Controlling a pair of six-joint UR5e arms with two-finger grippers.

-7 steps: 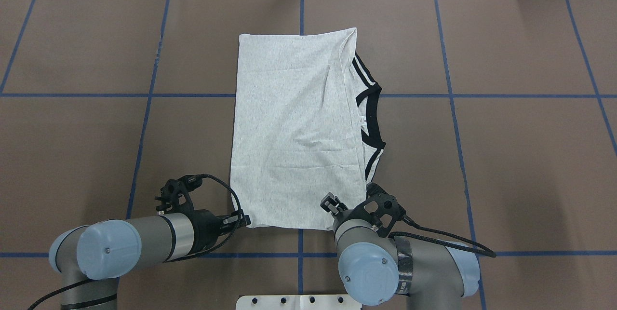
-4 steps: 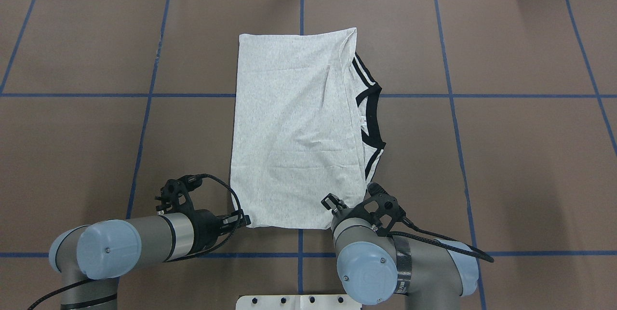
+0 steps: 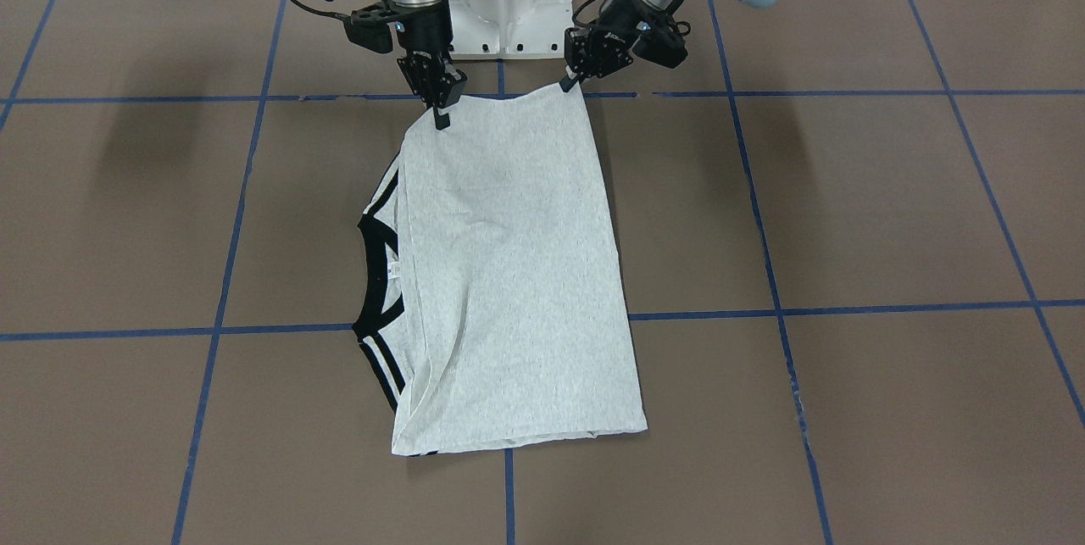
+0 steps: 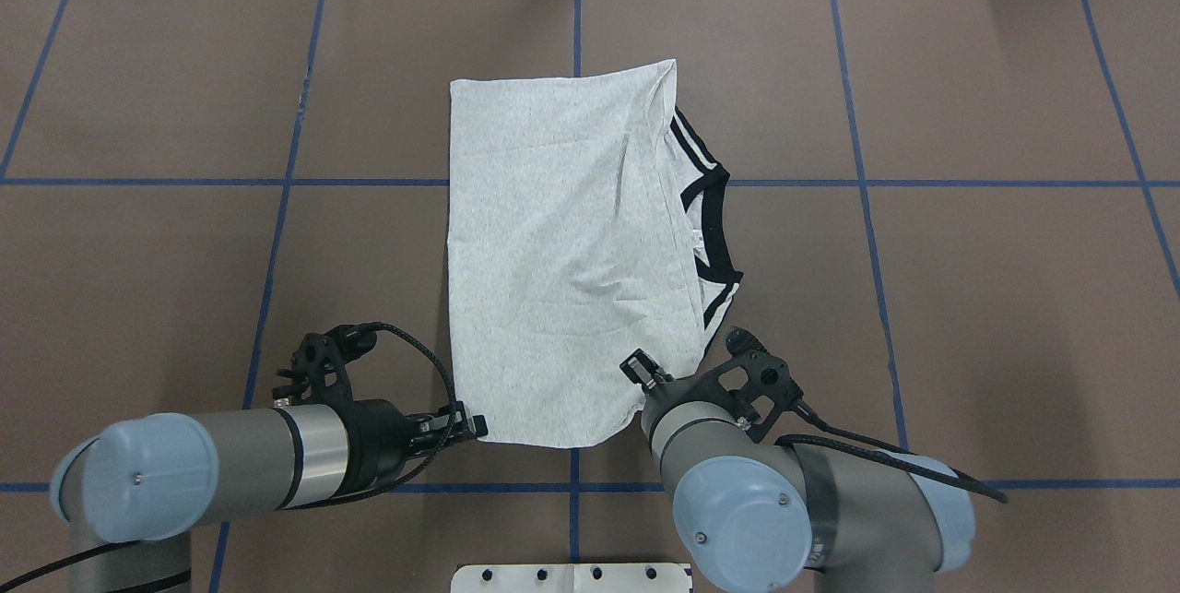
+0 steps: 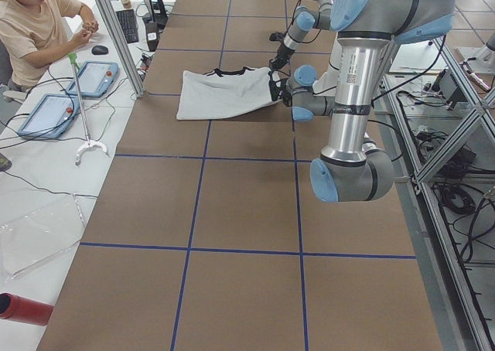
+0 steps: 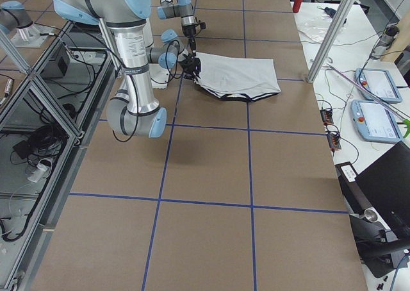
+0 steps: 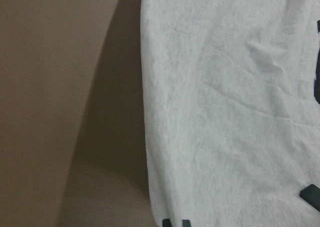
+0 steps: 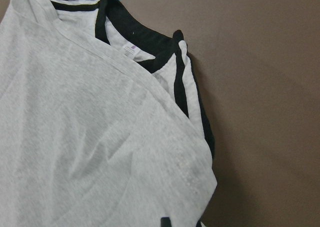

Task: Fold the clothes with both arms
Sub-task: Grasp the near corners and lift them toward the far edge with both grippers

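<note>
Seen from the camera that faces the robot, the grey T-shirt point(image 3: 509, 274) lies folded into a long rectangle in the middle of the brown table point(image 3: 848, 206), which is crossed by blue tape lines point(image 3: 848, 308). Its black collar trim point(image 3: 366, 274) and striped sleeve cuffs point(image 3: 383, 363) stick out on the side of the right arm. The left gripper point(image 3: 565, 85) is clamped on one corner of the shirt edge nearest to the robot, and the right gripper point(image 3: 440, 114) is clamped on the other corner of the same edge. In the overhead view this near edge hangs in a shallow curve between the two grippers, while the far part of the shirt lies flat on the table. In the view from the left end, the near edge is raised a little above the table and throws a shadow under it, and a person point(image 5: 35, 26) sits beside the table on the side opposite the robot. The view from the right end shows the same raised edge, with the collar turned toward this camera. In the left wrist view, grey cloth fills the right half, a dark shadow lies beside it on the table, and dark fingertips point(image 7: 169, 223) touch the cloth at the bottom border. The right wrist view shows the collar with a small white label point(image 8: 131, 50), the striped cuffs, and the shirt corner coming down to a dark fingertip at the bottom.
</note>
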